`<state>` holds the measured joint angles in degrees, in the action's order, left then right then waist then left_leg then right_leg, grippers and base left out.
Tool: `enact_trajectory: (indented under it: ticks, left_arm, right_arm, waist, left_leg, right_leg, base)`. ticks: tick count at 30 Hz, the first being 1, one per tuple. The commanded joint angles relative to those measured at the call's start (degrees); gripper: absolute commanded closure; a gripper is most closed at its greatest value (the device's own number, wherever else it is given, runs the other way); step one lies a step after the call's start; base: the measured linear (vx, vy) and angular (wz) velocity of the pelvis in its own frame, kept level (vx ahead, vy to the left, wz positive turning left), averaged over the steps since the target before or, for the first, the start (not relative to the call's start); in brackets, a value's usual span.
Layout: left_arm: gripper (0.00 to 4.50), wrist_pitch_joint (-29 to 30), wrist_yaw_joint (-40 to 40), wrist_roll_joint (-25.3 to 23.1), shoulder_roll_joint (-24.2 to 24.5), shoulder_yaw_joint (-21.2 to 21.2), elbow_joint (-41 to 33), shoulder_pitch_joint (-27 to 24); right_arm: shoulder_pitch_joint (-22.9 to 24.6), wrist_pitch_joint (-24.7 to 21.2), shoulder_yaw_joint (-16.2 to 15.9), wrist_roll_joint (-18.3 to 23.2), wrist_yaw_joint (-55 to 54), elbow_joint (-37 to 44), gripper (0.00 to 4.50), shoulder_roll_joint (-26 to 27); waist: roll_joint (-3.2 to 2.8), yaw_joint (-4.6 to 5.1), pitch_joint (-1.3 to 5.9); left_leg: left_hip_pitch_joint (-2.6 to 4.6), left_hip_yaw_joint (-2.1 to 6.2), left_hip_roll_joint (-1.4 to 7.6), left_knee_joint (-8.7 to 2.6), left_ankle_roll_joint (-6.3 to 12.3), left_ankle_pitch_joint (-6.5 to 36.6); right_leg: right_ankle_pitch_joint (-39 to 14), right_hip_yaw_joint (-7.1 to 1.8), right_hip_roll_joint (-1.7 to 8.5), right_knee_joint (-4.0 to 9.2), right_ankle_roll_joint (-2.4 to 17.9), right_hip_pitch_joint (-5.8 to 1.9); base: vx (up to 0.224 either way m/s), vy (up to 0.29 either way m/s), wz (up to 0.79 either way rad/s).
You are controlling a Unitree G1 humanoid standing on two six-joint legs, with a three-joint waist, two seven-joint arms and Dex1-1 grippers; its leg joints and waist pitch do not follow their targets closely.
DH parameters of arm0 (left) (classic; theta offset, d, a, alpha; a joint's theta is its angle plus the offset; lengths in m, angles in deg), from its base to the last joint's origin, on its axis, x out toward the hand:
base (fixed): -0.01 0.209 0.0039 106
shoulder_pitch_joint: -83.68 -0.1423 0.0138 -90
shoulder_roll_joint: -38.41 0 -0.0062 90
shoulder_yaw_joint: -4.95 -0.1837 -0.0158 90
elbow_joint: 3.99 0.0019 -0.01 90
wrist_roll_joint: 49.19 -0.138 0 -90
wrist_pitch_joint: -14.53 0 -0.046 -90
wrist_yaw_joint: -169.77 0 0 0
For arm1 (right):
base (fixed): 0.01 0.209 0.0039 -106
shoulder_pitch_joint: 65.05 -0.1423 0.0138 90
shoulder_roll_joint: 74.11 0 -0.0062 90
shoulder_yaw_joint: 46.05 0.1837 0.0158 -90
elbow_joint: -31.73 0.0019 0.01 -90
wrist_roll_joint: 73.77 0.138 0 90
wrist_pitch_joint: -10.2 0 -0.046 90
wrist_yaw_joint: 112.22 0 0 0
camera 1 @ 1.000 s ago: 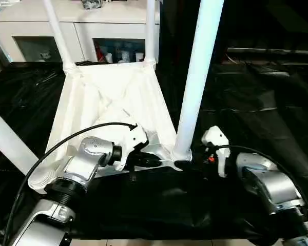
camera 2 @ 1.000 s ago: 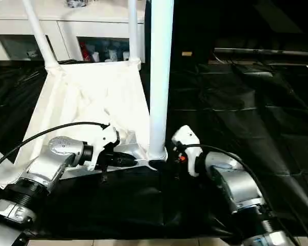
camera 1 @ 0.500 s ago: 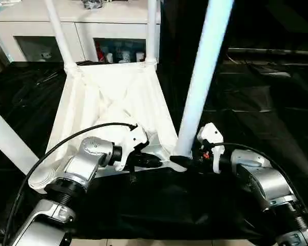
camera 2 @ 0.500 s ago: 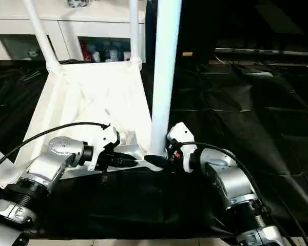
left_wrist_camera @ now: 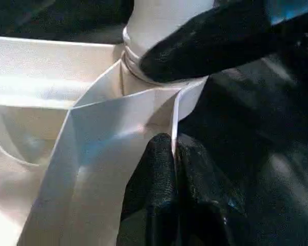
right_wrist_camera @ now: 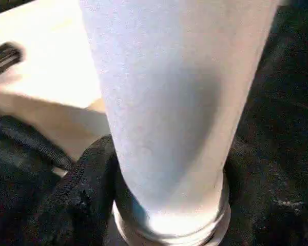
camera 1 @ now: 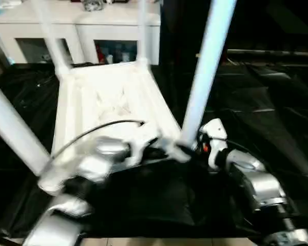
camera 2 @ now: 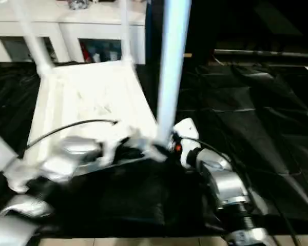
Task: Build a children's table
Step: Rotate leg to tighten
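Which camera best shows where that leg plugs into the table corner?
The right wrist view: the leg drops into its corner socket up close. The left wrist view catches the joint partly behind a black finger; the eye views show it small.

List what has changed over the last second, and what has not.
The right claw has closed in from beside the near leg and now grips its base at the corner socket. The tabletop has shifted a little, and the legs with it. The left claw stays clamped on the tabletop's rim. The white cabinet behind has not changed.
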<state>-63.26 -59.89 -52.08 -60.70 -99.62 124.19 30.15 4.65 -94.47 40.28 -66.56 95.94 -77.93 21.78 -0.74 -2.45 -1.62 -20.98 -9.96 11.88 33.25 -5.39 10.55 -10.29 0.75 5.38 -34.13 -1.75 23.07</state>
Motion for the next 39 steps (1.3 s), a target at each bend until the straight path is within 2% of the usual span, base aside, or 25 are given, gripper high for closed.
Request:
enact_trajectory:
  ticks: [1, 2, 4, 6, 8, 9, 10, 12, 14, 15, 17, 18, 19, 20, 21, 22, 24, 27, 28, 29, 31, 34, 39]
  left_arm:
    - [4.5, 0.1, 9.6, 1.0, -3.8, 2.6, 3.1, 0.9]
    - [4.5, 0.1, 9.6, 1.0, -3.8, 2.6, 3.1, 0.9]
    - [4.5, -0.9, 12.5, -0.1, -7.0, 1.5, 4.7, 2.2]
    - [4.5, -1.3, 12.6, -0.5, -8.0, 1.2, 5.2, 2.5]
    - [4.5, -1.7, 12.6, -0.8, -8.1, 1.1, 5.6, 2.7]
    - [4.5, -2.2, 12.2, -1.0, -7.9, 0.9, 5.9, 2.8]
    - [4.5, -2.1, 11.2, -0.6, -7.4, 1.0, 5.5, 2.7]
    - [4.5, -1.9, 8.5, 0.2, -6.1, 1.3, 4.3, 2.2]
    - [4.5, -1.9, 8.5, 0.2, -6.1, 1.3, 4.3, 2.2]
    - [4.5, -1.9, 8.5, 0.2, -6.1, 1.3, 4.3, 2.2]
    - [4.5, -1.9, 6.2, 0.7, -4.7, 1.5, 3.6, 1.9]
    - [4.5, -2.2, 1.7, 1.4, -2.0, 1.1, 2.0, 0.8]
    - [4.5, -2.2, 0.9, 1.5, -1.5, 1.0, 1.7, 0.6]
    - [4.5, -2.4, -2.4, 1.8, 0.4, 0.7, 0.5, -0.1]
    - [4.5, -2.5, -5.0, 2.1, 2.2, 0.5, -0.4, -0.8]
    - [4.5, -2.4, -6.2, 2.3, 2.9, 0.4, -0.9, -1.1]
    - [4.5, -2.1, -10.4, 3.2, 5.4, 0.2, -2.6, -2.0]
    - [4.5, -1.6, -15.1, 4.6, 7.8, -0.1, -5.2, -3.3]
    - [4.5, -1.1, -16.8, 5.2, 8.7, -0.2, -6.4, -3.9]
    - [4.5, -0.2, -18.6, 6.0, 9.7, -0.3, -8.0, -4.6]
    - [4.5, 1.1, -21.4, 7.2, 11.1, -0.6, -10.3, -5.6]
    - [4.5, 1.4, -22.0, 7.4, 11.5, -0.8, -10.9, -5.9]
    - [4.5, 1.1, -21.5, 7.2, 11.1, -0.8, -11.0, -5.9]
  right_arm:
    - [0.5, -1.9, -2.1, -1.0, -3.8, -1.8, 1.87, 3.0]
    - [0.5, -1.9, -2.1, -1.0, -3.8, -1.8, 1.87, 3.0]
    - [-1.8, -3.2, 0.0, -0.9, -11.3, -3.9, 1.87, 7.7]
    - [-2.6, -2.8, -0.1, -1.2, -11.9, -4.3, 1.87, 9.0]
    - [-2.9, -2.3, -0.9, -1.9, -11.5, -4.2, 1.87, 9.1]
    - [-3.1, -1.9, -1.3, -2.1, -11.1, -4.2, 1.87, 9.0]
    - [-2.9, -1.5, -1.3, -1.6, -9.8, -3.7, 1.87, 8.6]
    - [-2.3, -1.1, -1.7, 0.0, -5.4, -1.8, 1.87, 7.6]
    - [-2.3, -1.1, -1.7, 0.0, -5.4, -1.8, 1.87, 7.6]
    - [-2.3, -1.1, -1.7, 0.0, -5.4, -1.8, 1.52, 7.6]
    - [-2.0, -1.6, -1.9, 1.0, -2.1, 0.0, 1.17, 6.2]
    - [-1.8, -3.2, -2.2, 2.4, 3.3, 2.1, 1.17, 2.8]
    - [-1.8, -3.4, -2.3, 2.6, 4.3, 2.4, 1.08, 2.2]
    - [-1.7, -4.5, -2.6, 3.4, 8.1, 3.6, 0.96, -0.4]
    - [-1.5, -5.5, -3.2, 4.1, 11.8, 4.7, 0.96, -2.8]
    - [-1.4, -6.0, -3.4, 4.4, 13.3, 5.2, 0.75, -3.8]
    - [-0.8, -7.6, -4.4, 5.4, 18.3, 7.3, 0.58, -7.0]
    - [0.0, -7.4, -6.1, 4.8, 22.3, 9.1, 0.36, -10.2]
    - [0.3, -7.1, -6.8, 4.4, 23.7, 9.6, 0.36, -11.2]
    - [0.7, -6.3, -7.7, 3.7, 25.2, 10.1, 0.36, -12.5]
    - [1.2, -5.3, -9.0, 3.1, 27.3, 10.7, 0.36, -14.0]
    - [1.0, -4.7, -9.8, 2.4, 27.4, 10.3, 0.36, -14.1]
    - [0.0, -2.2, -9.8, 0.9, 24.5, 7.7, 0.36, -12.2]
  waist:
    - [1.35, 0.07, 2.73]
    - [1.39, -0.01, 2.81]
    - [1.2, 0.11, 2.85]
    - [1.16, 0.13, 2.94]
    - [1.24, 0.07, 2.97]
    - [0.88, -0.04, 3.01]
    - [1.09, 0.03, 2.96]
    - [1.09, 0.03, 2.9]
    - [1.03, 0.06, 2.85]
    - [1.04, 0.11, 2.86]
    - [1.09, 0.07, 2.82]
    - [1.4, -0.07, 2.81]
    - [1.4, -0.1, 2.82]
    - [1.28, 0.14, 2.77]
    - [1.25, -0.09, 2.81]
    - [1.3, 0.28, 2.74]
    - [1.29, 0.12, 2.73]
    - [1.14, 0.24, 2.69]
    - [1.39, 0.29, 2.69]
    - [1.22, 0.13, 2.76]
    - [1.16, 0.17, 2.75]
    - [1.38, 0.2, 2.88]
    - [1.48, 0.16, 2.75]
  left_leg:
    - [0.18, -0.58, -0.06, -3.88, 1.42, 12.2]
    - [0.13, -0.54, -0.05, -3.89, 1.45, 12.0]
    - [-0.06, -0.53, -0.16, -3.9, 1.55, 11.1]
    - [-0.03, -0.47, -0.13, -3.86, 1.48, 10.7]
    - [-0.08, -0.52, -0.14, -3.79, 1.9, 10.3]
    - [-0.08, -0.53, -0.16, -3.75, 2.49, 9.5]
    - [-0.12, -0.59, -0.18, -3.76, 2.67, 9.8]
    - [-0.12, -0.55, -0.15, -3.86, 2.77, 10.9]
    - [-0.08, -0.54, -0.05, -3.9, 2.69, 11.6]
    - [-0.07, -0.53, -0.04, -3.93, 2.58, 11.5]
    - [-0.07, -0.51, -0.06, -3.98, 2.56, 11.7]
    - [-0.16, -0.48, -0.03, -3.97, 3.06, 12.0]
    - [-0.24, -0.47, 0.12, -3.93, 3.84, 11.6]
    - [-0.42, -0.38, 0.08, -4.04, 3.85, 11.4]
    - [-0.19, -0.28, 0.14, -4.0, 3.79, 11.4]
    - [-0.29, -0.49, 0.2, -3.94, 4.16, 11.6]
    - [-0.14, -0.47, 0.28, -3.94, 3.94, 11.9]
    - [-0.06, -0.5, 0.47, -4.03, 3.6, 12.1]
    - [-0.04, -0.54, 0.46, -4.02, 3.61, 12.0]
    - [0.12, -0.51, 0.57, -3.96, 3.43, 11.7]
    - [0.1, -0.61, 0.61, -3.89, 3.74, 10.7]
    - [0.01, -0.72, 0.43, -3.6, 4.61, 8.5]
    - [0.07, -0.76, 0.39, -3.62, 4.24, 9.2]
  right_leg:
    - [-16.6, -0.59, 0.99, 4.44, 10.0, -2.2]
    - [-16.3, -0.57, 1.02, 4.39, 9.9, -2.3]
    - [-14.6, -0.6, 0.97, 4.31, 9.8, -2.29]
    - [-13.3, -0.54, 0.96, 4.26, 9.9, -2.37]
    - [-11.9, -0.56, 0.94, 4.2, 10.0, -2.46]
    - [-10.0, -0.56, 0.95, 4.05, 10.4, -2.52]
    - [-9.9, -0.53, 0.93, 4.12, 10.6, -2.57]
    - [-11.5, -0.48, 1.0, 4.24, 10.5, -2.61]
    - [-12.3, -0.54, 1.04, 4.35, 10.5, -2.48]
    - [-12.2, -0.53, 0.98, 4.32, 10.6, -2.48]
    - [-12.4, -0.48, 0.98, 4.35, 10.6, -2.56]
    - [-12.8, -0.47, 1.06, 4.28, 10.5, -2.72]
    - [-11.7, -0.51, 1.06, 4.18, 10.8, -2.83]
    - [-11.6, -0.44, 1.08, 4.13, 11.0, -2.85]
    - [-11.5, -0.38, 1.02, 4.14, 11.0, -2.94]
    - [-11.1, -0.55, 1.01, 4.09, 11.4, -2.69]
    - [-11.8, -0.57, 1.08, 4.06, 11.7, -2.7]
    - [-11.2, -0.57, 1.05, 3.91, 12.6, -2.42]
    - [-11.1, -0.56, 1.06, 3.92, 12.7, -2.4]
    - [-10.0, -0.58, 1.09, 3.65, 13.2, -2.41]
    - [-7.5, -0.62, 1.05, 3.44, 14.1, -2.43]
    - [-3.5, -0.58, 0.96, 3.0, 15.2, -2.55]
    - [-6.2, -0.63, 1.06, 3.23, 14.8, -2.51]
  base:
    - [0.0, 0.0, 0.0]
    - [0.0, 0.0, 0.0]
    - [0.0, 0.0, 0.0]
    - [0.0, 0.0, 0.0]
    - [0.0, 0.0, 0.0]
    - [0.0, 0.0, 0.0]
    - [0.0, 0.0, 0.0]
    - [0.0, 0.0, 0.0]
    - [0.0, 0.0, 0.0]
    - [0.0, 0.0, 0.0]
    - [0.0, 0.0, 0.0]
    - [0.0, 0.0, 0.0]
    - [0.0, 0.0, 0.0]
    - [0.0, 0.0, 0.0]
    - [0.0, 0.0, 0.0]
    - [0.0, 0.0, 0.0]
    - [0.0, 0.0, 0.0]
    - [0.0, 0.0, 0.0]
    - [0.0, 0.0, 0.0]
    - [0.0, 0.0, 0.0]
    - [0.0, 0.0, 0.0]
    - [0.0, 0.0, 0.0]
    - [0.0, 0.0, 0.0]
